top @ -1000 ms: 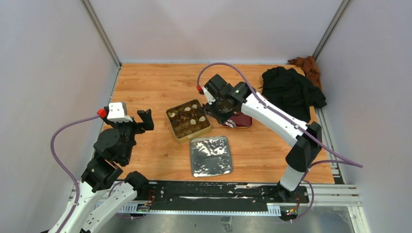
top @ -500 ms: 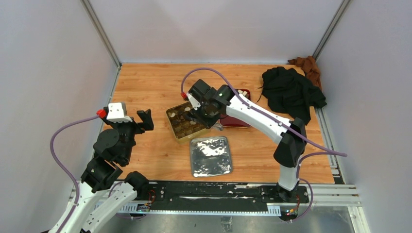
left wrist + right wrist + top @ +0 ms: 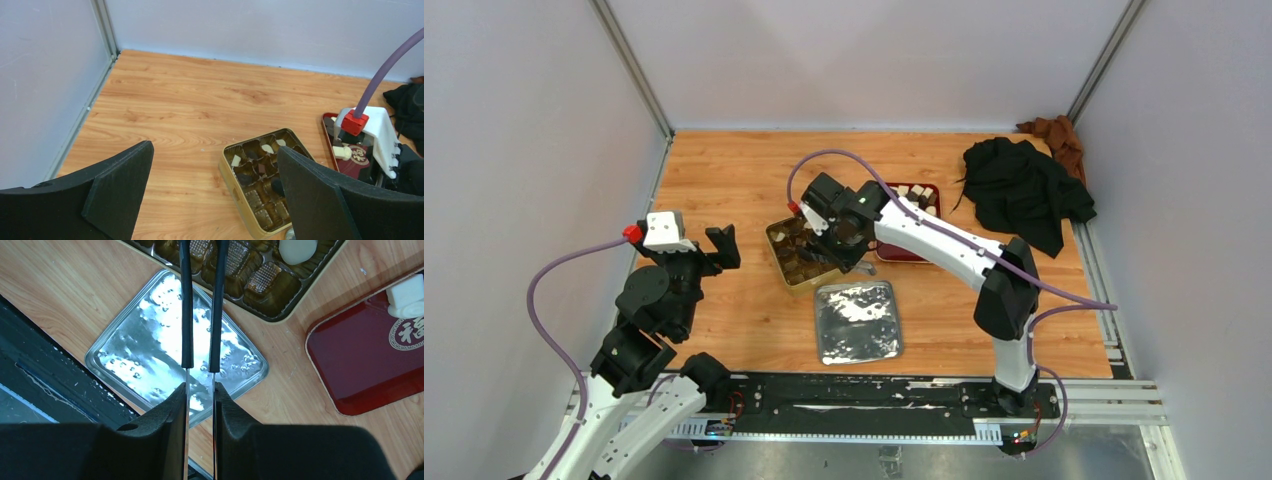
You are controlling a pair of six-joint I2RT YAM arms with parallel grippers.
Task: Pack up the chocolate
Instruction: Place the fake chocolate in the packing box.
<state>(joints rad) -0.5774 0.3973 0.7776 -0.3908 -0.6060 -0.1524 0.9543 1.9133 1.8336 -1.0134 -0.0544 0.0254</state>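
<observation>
Top external view: the right gripper (image 3: 827, 258) has been swung off the red tray (image 3: 365, 365) and is held over the gold tin (image 3: 226, 175), thin fingers narrowly apart; whether a piece is pinched cannot be told. Pieces of chocolate (image 3: 236, 160) are seen in the tin's cells and on the tray. The left gripper (image 3: 215, 150) is kept wide open, unmoved.

Right wrist view: the top edge cuts off the tips of the right gripper (image 3: 201, 246), so whether its jaws grip anything cannot be told. The gold tin (image 3: 280, 300) is cropped at the top, the red tray (image 3: 360, 365) at the right. Top view: that gripper covers the tin's right part. Left wrist view: the lower-right finger (image 3: 320, 200) of the left gripper (image 3: 214, 150) hides the tin's lower-right corner. The black cloth (image 3: 407, 102) runs off the right edge.
</observation>
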